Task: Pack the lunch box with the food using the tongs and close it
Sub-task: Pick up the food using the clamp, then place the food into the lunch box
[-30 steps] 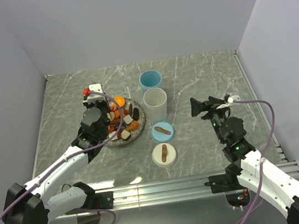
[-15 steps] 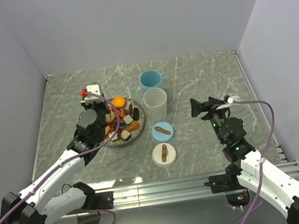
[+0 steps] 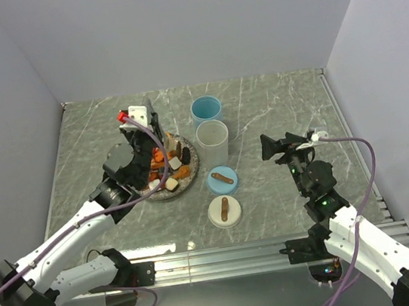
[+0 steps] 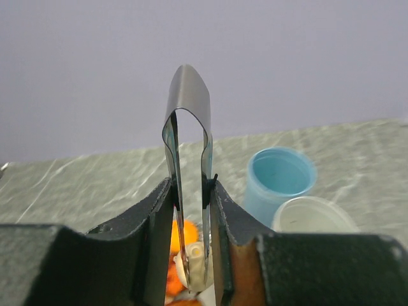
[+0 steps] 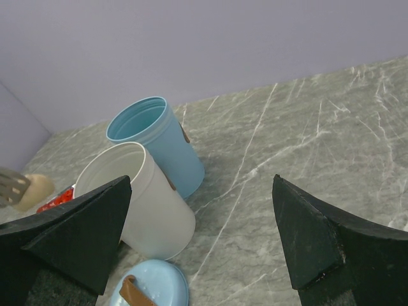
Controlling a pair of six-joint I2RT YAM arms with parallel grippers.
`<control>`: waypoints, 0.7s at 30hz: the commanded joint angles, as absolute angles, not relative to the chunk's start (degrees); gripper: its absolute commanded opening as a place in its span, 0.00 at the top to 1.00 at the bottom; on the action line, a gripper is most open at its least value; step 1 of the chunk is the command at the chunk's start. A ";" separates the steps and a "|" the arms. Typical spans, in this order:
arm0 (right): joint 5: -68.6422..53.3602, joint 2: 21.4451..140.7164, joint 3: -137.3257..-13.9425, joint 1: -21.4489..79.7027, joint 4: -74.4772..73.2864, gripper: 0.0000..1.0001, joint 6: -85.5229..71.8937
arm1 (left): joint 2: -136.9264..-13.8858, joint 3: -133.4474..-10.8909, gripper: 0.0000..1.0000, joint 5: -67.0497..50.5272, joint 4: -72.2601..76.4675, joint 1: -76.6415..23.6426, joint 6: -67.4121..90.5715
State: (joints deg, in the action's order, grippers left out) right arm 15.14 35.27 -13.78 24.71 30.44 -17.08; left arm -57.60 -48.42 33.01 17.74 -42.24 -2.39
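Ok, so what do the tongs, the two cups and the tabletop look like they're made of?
The tongs look like thin bent metal, likely steel, brushed grey with a soft sheen. The blue cup and white cup are probably plastic: matte, evenly coloured, thin smooth rims. The tabletop is grey-green with white veins like marble; real stone or printed laminate, I can't tell.
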 commanded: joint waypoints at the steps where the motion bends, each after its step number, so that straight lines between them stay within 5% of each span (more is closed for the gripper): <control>1: 15.91 34.63 -13.54 24.26 32.52 0.02 -16.70 | -58.01 -54.31 0.91 28.85 18.46 -45.87 -4.57; 21: 15.64 34.37 -13.36 24.35 32.61 0.02 -16.70 | -71.63 -68.29 0.91 19.08 20.03 -53.17 -6.86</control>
